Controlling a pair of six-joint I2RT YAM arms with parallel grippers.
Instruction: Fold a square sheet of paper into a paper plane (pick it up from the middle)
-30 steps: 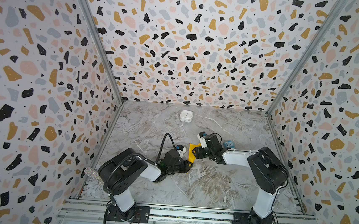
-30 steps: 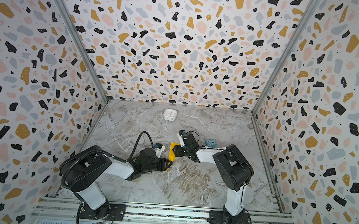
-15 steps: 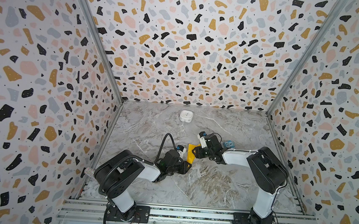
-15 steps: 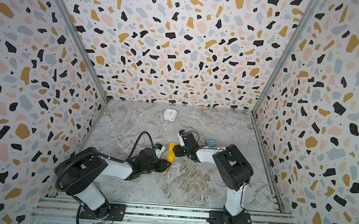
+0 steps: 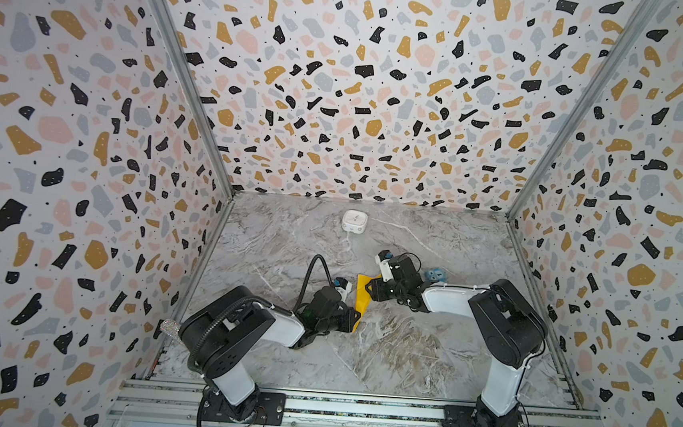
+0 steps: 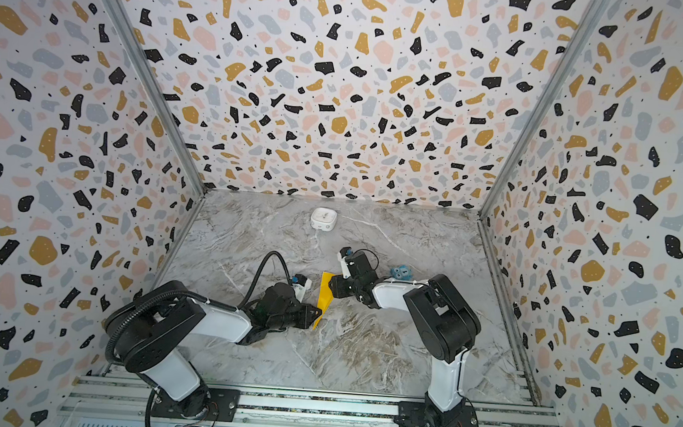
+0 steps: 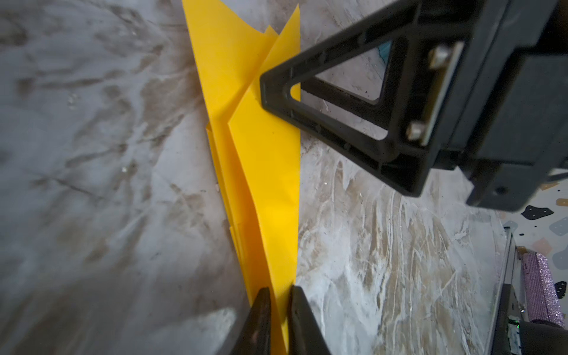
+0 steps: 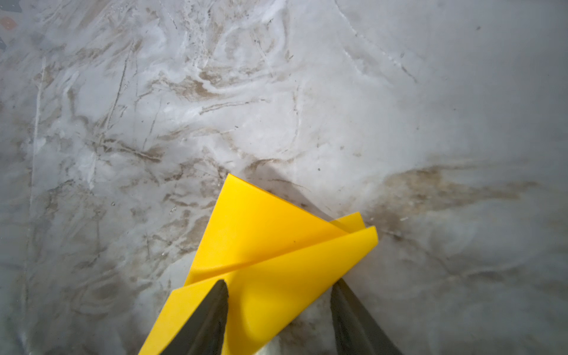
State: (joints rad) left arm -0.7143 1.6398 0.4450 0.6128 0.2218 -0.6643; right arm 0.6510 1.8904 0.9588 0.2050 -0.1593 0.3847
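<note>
Paper plane: yellow-orange paper plane (image 5: 362,297), folded into a narrow pointed dart with stacked flaps. It sits mid-table between the two grippers in both top views.
Orientation: wide tail end points toward the back wall and the pointed end toward the front rail.
Layers: lower layers lie along the table (image 5: 404,353). One upper flap lifts off and curls, clear in the right wrist view (image 8: 270,246).
Left gripper: left gripper (image 7: 280,295) is narrow, its two fingers pinched on the dart's pointed end with yellow paper showing in the thin slit between them. It is holding the plane.
Right gripper: right gripper (image 8: 279,285) is at the wide end with its jaws well apart, about mid-wide. The curled flap runs across the gap between them. It shows no clamp on the paper.
Right finger contact: one triangular finger (image 7: 273,92) touches the flap near its fold in the left wrist view.
White rounded box: white rounded box (image 5: 354,222) is near the back wall, well apart from the paper.
Blue cube: small blue cube with eyes (image 5: 435,275) is just behind the right arm, near but apart from the plane.
Surface: grey marble-look with brown streaks.
</note>
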